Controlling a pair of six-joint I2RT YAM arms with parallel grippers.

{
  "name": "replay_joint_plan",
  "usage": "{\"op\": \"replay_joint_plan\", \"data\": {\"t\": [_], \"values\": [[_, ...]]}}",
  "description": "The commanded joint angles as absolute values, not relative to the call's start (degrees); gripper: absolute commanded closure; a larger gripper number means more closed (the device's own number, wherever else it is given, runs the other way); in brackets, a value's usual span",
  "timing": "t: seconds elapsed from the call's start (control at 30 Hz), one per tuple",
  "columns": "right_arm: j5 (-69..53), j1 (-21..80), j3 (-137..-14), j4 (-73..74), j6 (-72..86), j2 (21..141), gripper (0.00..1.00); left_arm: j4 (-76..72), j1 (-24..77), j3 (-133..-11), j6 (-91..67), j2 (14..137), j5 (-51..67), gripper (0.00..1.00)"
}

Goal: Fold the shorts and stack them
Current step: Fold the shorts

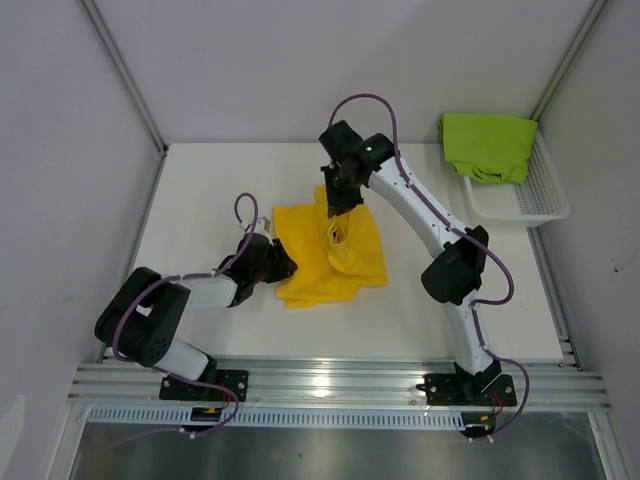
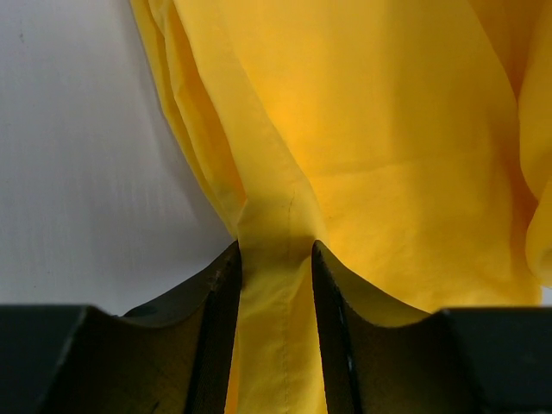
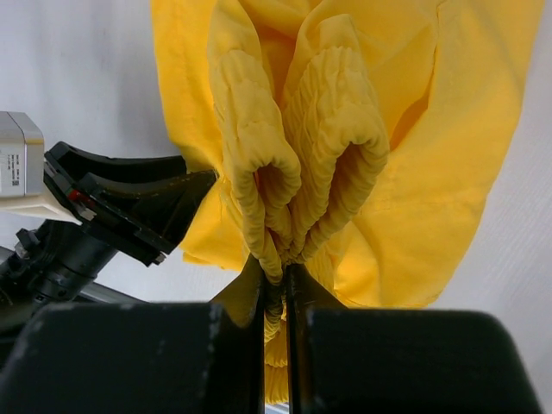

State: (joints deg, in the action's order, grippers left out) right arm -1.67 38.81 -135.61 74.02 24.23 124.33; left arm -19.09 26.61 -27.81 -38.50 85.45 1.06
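The left hand (image 2: 276,252) is part open around an edge of the yellow shorts (image 1: 315,275). The right hand (image 3: 278,274) squeezes their bunched waistband (image 3: 336,129). The green shorts (image 1: 488,145) sit in the basket (image 1: 530,205).

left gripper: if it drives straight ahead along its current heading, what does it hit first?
The yellow shorts: the left gripper is part open around a fold, and bunched fabric fills the view ahead. Beyond that the table.

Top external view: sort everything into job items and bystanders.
Job: yellow shorts; lime green shorts; left gripper and right gripper, both at the yellow pair.
Bystanders: white mesh basket, holding the green pair; table.
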Motion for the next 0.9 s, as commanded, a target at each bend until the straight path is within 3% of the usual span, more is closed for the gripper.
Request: {"op": "replay_joint_plan", "data": {"t": [0.0,0.33,0.73,0.8,0.87], "values": [[-4.4,40.1,-133.1,68.1,26.3,123.7,1.0,-14.8,27.4,-26.3,-37.3,87.3,0.3,0.59],[-4.6,40.3,-122.7,55.3,29.6,126.1,1.0,-12.9,27.5,-23.9,-37.4,82.5,0.3,0.58],[-5.9,40.9,-122.3,50.7,31.1,132.6,0.99,-9.8,27.6,-22.6,-36.7,77.5,0.3,0.56],[-6.8,41.0,-122.3,50.2,31.4,133.5,0.92,-9.8,27.5,-22.6,-36.7,77.7,0.3,0.56],[-8.6,41.0,-122.1,49.2,31.9,133.4,0.78,-10.0,27.6,-22.8,-36.7,78.0,0.3,0.56]]}}
